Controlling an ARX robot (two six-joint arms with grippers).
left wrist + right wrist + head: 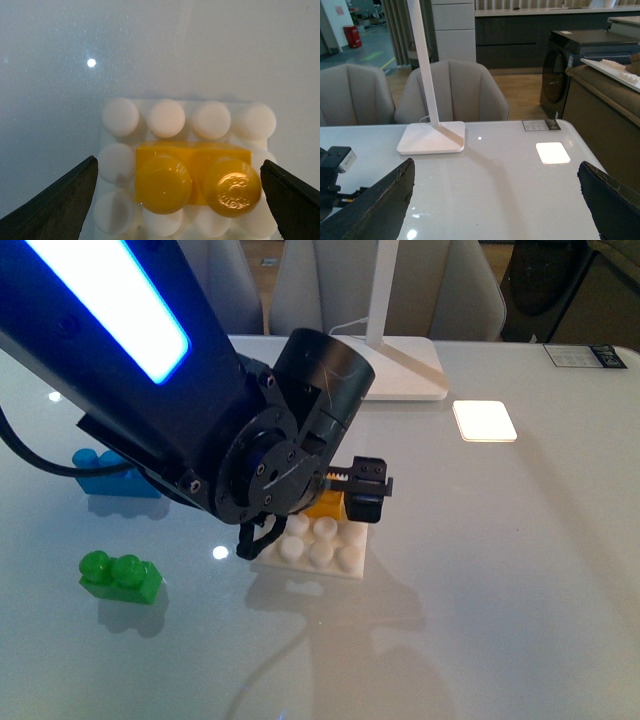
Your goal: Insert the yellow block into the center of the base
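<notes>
Already the yellow block [195, 177] sat on the base [120, 116], its two studs up, lying across the middle rows of the white stud grid; in the left wrist view white studs showed on every side of it, one full row beyond it and parts of others around it. That placement read as the goal position, central on the plate, though whether it was pressed fully home could not be told from these views. The base lay on the glossy white table [520, 570] near the middle of the front view, with the green brick [121, 576] well to its left and nearer, and the blue brick [112, 474] to the left and farther off, both apart from the work and apparently left aside as not needed.

The left gripper [184, 200] hung directly over the base, which would suit either a release or a downward push. Its jaws stood spread wide, one on each side of the block with clear gaps, touching neither block nor plate, so it held nothing. The right gripper [502, 200] was likewise spread and empty, raised over bare table on the right, facing the lamp foot [432, 138] at the far side, evidently parked out of the way.
</notes>
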